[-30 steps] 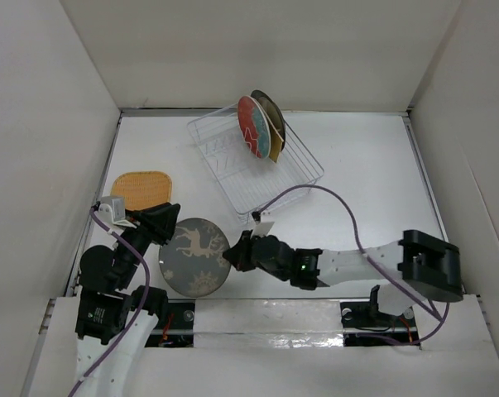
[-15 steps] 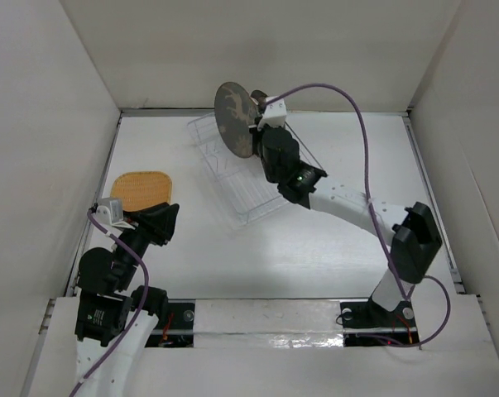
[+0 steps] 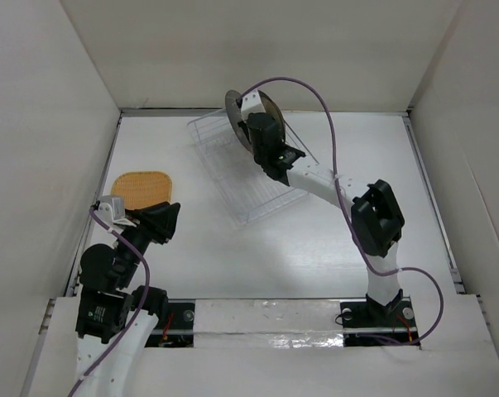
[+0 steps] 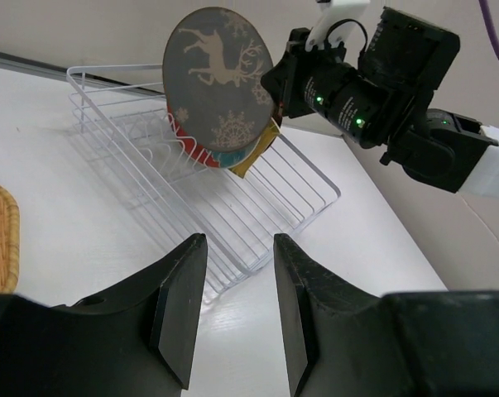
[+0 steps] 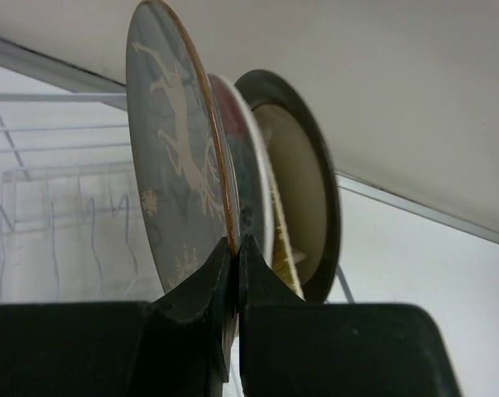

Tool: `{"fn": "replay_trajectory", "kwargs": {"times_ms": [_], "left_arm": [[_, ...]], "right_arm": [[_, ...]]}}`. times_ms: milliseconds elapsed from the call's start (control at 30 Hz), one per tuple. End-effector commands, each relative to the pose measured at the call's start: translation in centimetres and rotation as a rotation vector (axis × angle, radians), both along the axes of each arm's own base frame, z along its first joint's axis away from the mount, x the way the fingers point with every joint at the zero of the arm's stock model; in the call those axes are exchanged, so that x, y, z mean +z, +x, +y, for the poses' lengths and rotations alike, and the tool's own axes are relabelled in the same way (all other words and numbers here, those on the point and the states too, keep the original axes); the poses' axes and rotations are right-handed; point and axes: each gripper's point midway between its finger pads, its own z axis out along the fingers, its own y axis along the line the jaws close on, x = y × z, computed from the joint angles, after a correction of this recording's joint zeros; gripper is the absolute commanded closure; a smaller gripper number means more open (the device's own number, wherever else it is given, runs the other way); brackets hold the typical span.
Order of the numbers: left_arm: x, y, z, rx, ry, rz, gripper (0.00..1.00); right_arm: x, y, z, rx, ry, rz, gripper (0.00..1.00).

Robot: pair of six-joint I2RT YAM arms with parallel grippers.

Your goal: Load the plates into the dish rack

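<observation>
Right claw (image 5: 235,248) carried deer plate (image 4: 218,62) off table (image 3: 332,240) to dish rack (image 4: 257,207), beside red plate (image 4: 198,150).

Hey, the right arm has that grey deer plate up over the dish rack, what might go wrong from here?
1. The dark grey round plate with cream deer motif hangs very close to the red-and-teal patterned plate; lowering it may knock them together.
2. The right gripper pinches only its rim, so it might slip or swing.
3. It may miss the prongs of the clear wire dish rack and tip over.
</observation>
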Motion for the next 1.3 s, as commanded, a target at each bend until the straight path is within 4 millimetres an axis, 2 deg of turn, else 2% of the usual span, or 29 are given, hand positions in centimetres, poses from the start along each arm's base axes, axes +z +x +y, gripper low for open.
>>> {"fn": "replay_trajectory", "kwargs": {"times_ms": [0, 133, 167, 267, 333, 367, 400, 467, 500, 567, 600, 633, 667, 700, 733, 767, 800, 833, 867, 900, 933, 967, 1000, 1033, 1067, 1100, 1133, 1200, 1267], "left_arm": [[0.8, 0.3, -0.1, -0.002, -0.005, -0.025, 0.65], [0.6, 0.4, -0.1, -0.002, -0.004, -0.019, 0.65], [0.6, 0.4, -0.1, -0.001, -0.004, -0.019, 0.65], [0.6, 0.4, -0.1, 0.0, -0.005, -0.018, 0.65], [0.6, 0.4, 0.0, 0.002, -0.005, -0.016, 0.65], [0.6, 0.5, 0.0, 0.003, -0.005, -0.015, 0.65], [0.6, 0.5, 0.0, 0.006, -0.008, -0.012, 0.65], [0.4, 0.7, 0.1, 0.012, -0.008, -0.003, 0.65], [0.3, 0.9, 0.2, 0.02, -0.007, 0.002, 0.65], [-0.2, 1.7, 0.4, 0.044, -0.009, 0.042, 0.67], [-0.4, 2.2, 0.9, 0.079, -0.013, 0.058, 0.68], [-0.9, 2.7, 1.1, 0.099, -0.014, 0.087, 0.71], [-2.0, 3.7, 1.1, 0.117, -0.013, 0.14, 0.76], [-2.4, 4.3, 1.3, 0.138, -0.04, 0.169, 0.79], [-2.8, 4.9, 1.1, 0.142, -0.054, 0.191, 0.81], [-3.5, 5.5, 1.0, 0.147, -0.069, 0.222, 0.9], [-4.6, 6.4, 0.7, 0.161, -0.116, 0.279, 0.96], [-4.8, 7.0, 0.7, 0.174, -0.152, 0.287, 1.0], [-6.2, 7.4, 0.7, 0.19, -0.176, 0.32, 1.0], [-6.4, 8.3, 1.3, 0.25, -0.242, 0.323, 1.0], [-7.0, 8.7, 1.7, 0.282, -0.273, 0.334, 1.0], [-8.7, 9.1, 2.1, 0.319, -0.285, 0.372, 1.0], [-9.4, 9.5, 3.2, 0.394, -0.303, 0.378, 1.0], [-10.2, 9.6, 3.7, 0.439, -0.34, 0.405, 0.98], [-11.6, 9.8, 4.2, 0.485, -0.342, 0.443, 0.87], [-12.3, 9.9, 5.3, 0.558, -0.351, 0.453, 0.78], [-13.3, 9.7, 5.7, 0.593, -0.353, 0.481, 0.68], [-14.1, 9.8, 7.2, 0.671, -0.387, 0.493, 0.51], [-14.4, 9.9, 8.0, 0.708, -0.417, 0.487, 0.4]], "right_arm": [[6.4, 0.1, 1.7, 0.029, 0.14, -0.166, 1.0], [2.3, -0.1, 4.5, 0.058, 0.093, -0.104, 1.0], [1.7, 0.0, 4.5, 0.049, 0.084, -0.095, 1.0], [0.5, -0.5, 5.1, 0.023, 0.068, -0.083, 1.0], [0.5, -0.5, 5.0, 0.012, 0.082, -0.08, 0.98], [0.5, -0.6, 4.9, 0.008, 0.099, -0.07, 0.93], [1.1, -0.7, 4.9, 0.006, 0.117, -0.069, 0.8], [1.5, -1.0, 5.0, 0.017, 0.148, -0.053, 0.66], [2.9, -1.5, 4.7, 0.025, 0.175, -0.063, 0.5], [3.9, -2.3, 4.8, 0.057, 0.222, -0.049, 0.36], [5.8, -3.3, 4.8, 0.08, 0.26, -0.061, 0.3], [6.7, -3.9, 4.7, 0.1, 0.287, -0.061, 0.21], [6.2, -4.6, 4.7, 0.119, 0.308, -0.039, 0.17], [6.6, -5.6, 5.4, 0.176, 0.327, -0.031, 0.12], [8.8, -7.2, 5.0, 0.207, 0.363, -0.05, 0.11], [7.7, -7.9, 4.6, 0.207, 0.387, -0.018, 0.11], [7.7, -9.1, 4.9, 0.237, 0.404, -0.008, 0.11], [9.6, -10.8, 4.0, 0.266, 0.446, -0.027, 0.16], [9.8, -12.4, 4.5, 0.3, 0.499, -0.018, 0.29], [7.3, -13.7, 4.3, 0.312, 0.494, 0.026, 0.76], [7.0, -15.0, 4.2, 0.332, 0.518, 0.034, 0.99], [9.3, -17.4, 3.8, 0.377, 0.618, 0.007, 1.0], [6.3, -18.9, 3.9, 0.407, 0.606, 0.059, 1.0], [5.9, -20.2, 3.9, 0.435, 0.629, 0.072, 1.0], [6.8, -22.5, 4.1, 0.483, 0.687, 0.075, 1.0], [5.9, -23.6, 4.1, 0.498, 0.689, 0.095, 1.0], [3.7, -24.5, 3.9, 0.501, 0.667, 0.131, 0.99], [3.0, -26.7, 3.9, 0.534, 0.673, 0.164, 0.9], [1.3, -27.6, 3.3, 0.537, 0.658, 0.196, 0.73]]}}
